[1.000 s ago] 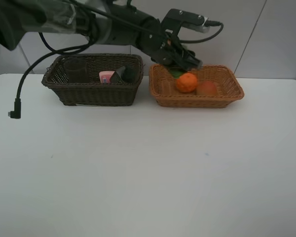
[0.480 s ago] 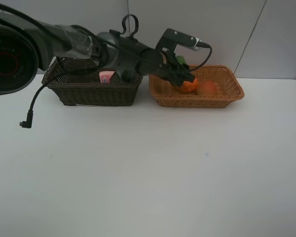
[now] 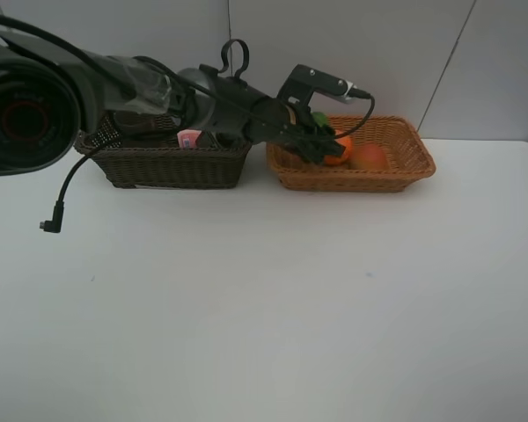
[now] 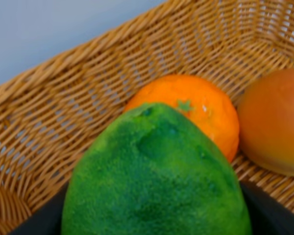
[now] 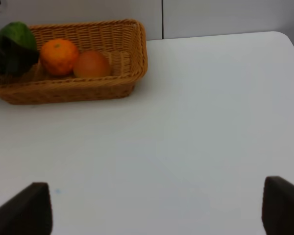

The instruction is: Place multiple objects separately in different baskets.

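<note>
Exterior high: left gripper (image 3: 321, 138) inside light tan basket (image 3: 405, 167), grasping lime (image 3: 320, 120); orange (image 3: 339, 149) beside it.
Left wrist: lime against orange, reddish fruit (image 4: 274, 122) adjacent.
Right wrist: right gripper (image 5: 157, 208) spread wide, holding nothing, above white table (image 5: 196, 122).

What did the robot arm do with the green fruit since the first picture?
The left gripper came down lower into the light basket, still carrying the green lime, which now sits close beside the orange. It has not let go. The orange, the reddish fruit and the dark basket stayed put.
</note>
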